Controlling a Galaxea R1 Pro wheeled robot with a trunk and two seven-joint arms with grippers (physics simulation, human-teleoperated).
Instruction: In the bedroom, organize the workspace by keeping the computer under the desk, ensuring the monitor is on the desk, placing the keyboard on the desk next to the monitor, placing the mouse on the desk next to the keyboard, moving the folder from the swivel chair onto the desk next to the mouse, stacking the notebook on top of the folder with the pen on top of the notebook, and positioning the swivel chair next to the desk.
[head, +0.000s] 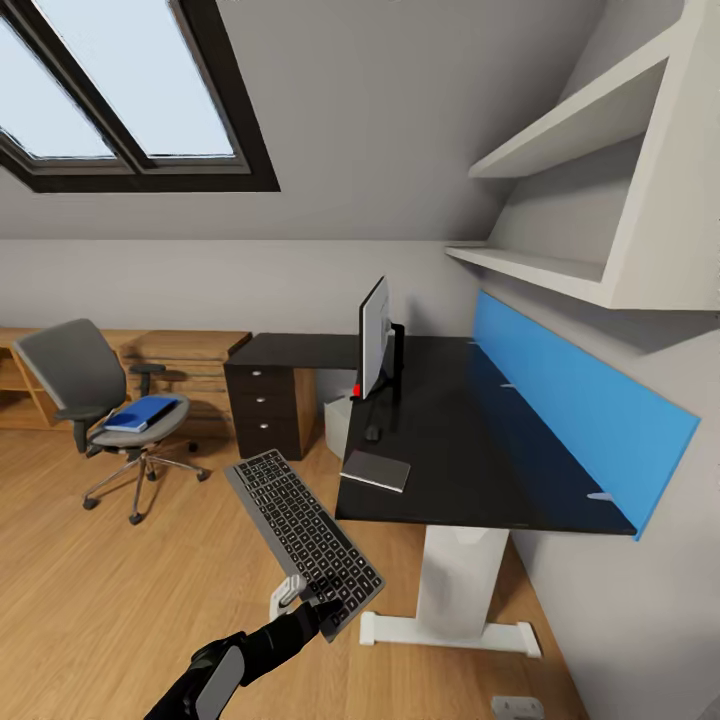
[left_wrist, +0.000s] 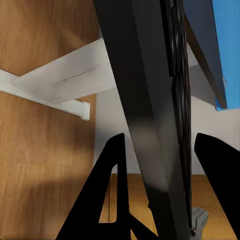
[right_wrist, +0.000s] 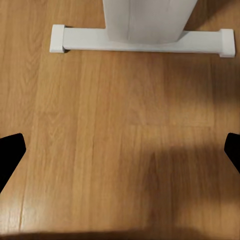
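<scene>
My left gripper (head: 322, 603) is shut on the near end of the keyboard (head: 300, 535), holding it tilted in the air in front of the desk (head: 470, 450); the left wrist view shows the keyboard (left_wrist: 160, 115) edge-on between the fingers (left_wrist: 102, 192). On the desk stand the monitor (head: 374, 336), the mouse (head: 372, 433) and the notebook (head: 375, 470). The grey computer (head: 337, 424) sits under the desk. The blue folder (head: 143, 412) lies on the swivel chair (head: 85, 385), off to the left. My right gripper (right_wrist: 120, 150) hangs open over bare floor. The pen is out of view.
A dark drawer unit (head: 262, 405) stands under the desk's far wing. A blue wall panel (head: 570, 400) runs behind the desk, with white shelves (head: 600, 190) above. The desk's white foot (right_wrist: 145, 40) rests on the wood floor (head: 120, 600). A light-wood dresser (head: 190, 360) lines the back wall.
</scene>
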